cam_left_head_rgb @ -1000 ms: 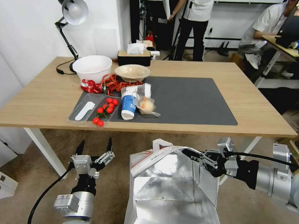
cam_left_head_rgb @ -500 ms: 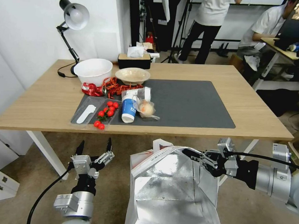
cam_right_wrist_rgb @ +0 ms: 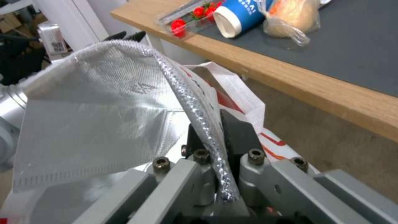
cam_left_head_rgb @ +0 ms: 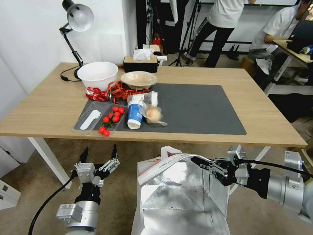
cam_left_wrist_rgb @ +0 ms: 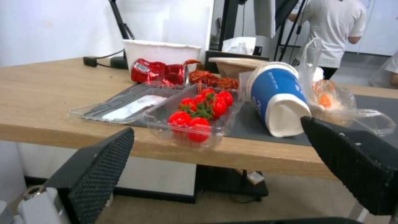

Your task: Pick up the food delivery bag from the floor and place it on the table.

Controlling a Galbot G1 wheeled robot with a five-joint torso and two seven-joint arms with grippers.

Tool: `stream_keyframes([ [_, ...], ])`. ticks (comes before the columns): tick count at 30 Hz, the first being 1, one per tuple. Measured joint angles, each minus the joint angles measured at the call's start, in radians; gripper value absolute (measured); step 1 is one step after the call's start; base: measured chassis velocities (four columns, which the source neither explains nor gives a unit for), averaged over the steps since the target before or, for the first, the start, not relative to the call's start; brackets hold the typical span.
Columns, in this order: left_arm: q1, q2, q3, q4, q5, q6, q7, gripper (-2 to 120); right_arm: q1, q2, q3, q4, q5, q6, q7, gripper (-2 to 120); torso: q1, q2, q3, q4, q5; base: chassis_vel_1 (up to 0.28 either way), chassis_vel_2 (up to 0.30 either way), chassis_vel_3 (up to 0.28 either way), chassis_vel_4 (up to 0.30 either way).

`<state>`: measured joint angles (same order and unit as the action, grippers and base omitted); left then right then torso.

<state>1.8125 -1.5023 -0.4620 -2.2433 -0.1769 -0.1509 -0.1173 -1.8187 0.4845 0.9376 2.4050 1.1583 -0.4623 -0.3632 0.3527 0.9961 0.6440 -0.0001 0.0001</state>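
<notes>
Right claw is pinching the foil rim of the food delivery bag, just below the desk front edge. Left claw is hovering spread, beside it over bare floor.

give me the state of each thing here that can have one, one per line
food delivery bag: open-topped, foil lining showing, below the table's front edge, rim pinched
right gripper: jaws shut on the bag's rim
left gripper: jaws open, empty, beside the bag
blue paper cup: lying on its side on the mat
red can: crushed
cherry tomato tray: lid off
desk lamp: unlit, as far as visible
</notes>
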Motion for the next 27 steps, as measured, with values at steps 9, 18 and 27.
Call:
stream_keyframes([
  [9, -0.004, -0.002, 0.0, 0.004, 0.002, -0.002, -0.006, 100, -0.027, -0.009, 0.049, 0.031, 0.047, -0.011, 0.016, 0, -0.001, -0.003, -0.002, 0.0, -0.0001, 0.0, 0.0, 0.0, 0.0],
  [18, -0.002, 0.006, -0.002, -0.002, -0.003, -0.005, -0.008, 100, -0.128, 0.008, 0.199, 0.069, 0.101, -0.014, 0.009, 0, -0.002, -0.005, -0.003, -0.0002, 0.0, 0.0, 0.0, 0.0, 0.0],
  [27, -0.009, 0.017, -0.002, -0.001, -0.006, -0.004, -0.012, 100, -0.148, -0.003, 0.35, 0.093, 0.218, -0.037, 0.038, 0, -0.003, -0.006, -0.004, 0.0001, -0.0001, 0.0, 0.0, 0.0, 0.0],
])
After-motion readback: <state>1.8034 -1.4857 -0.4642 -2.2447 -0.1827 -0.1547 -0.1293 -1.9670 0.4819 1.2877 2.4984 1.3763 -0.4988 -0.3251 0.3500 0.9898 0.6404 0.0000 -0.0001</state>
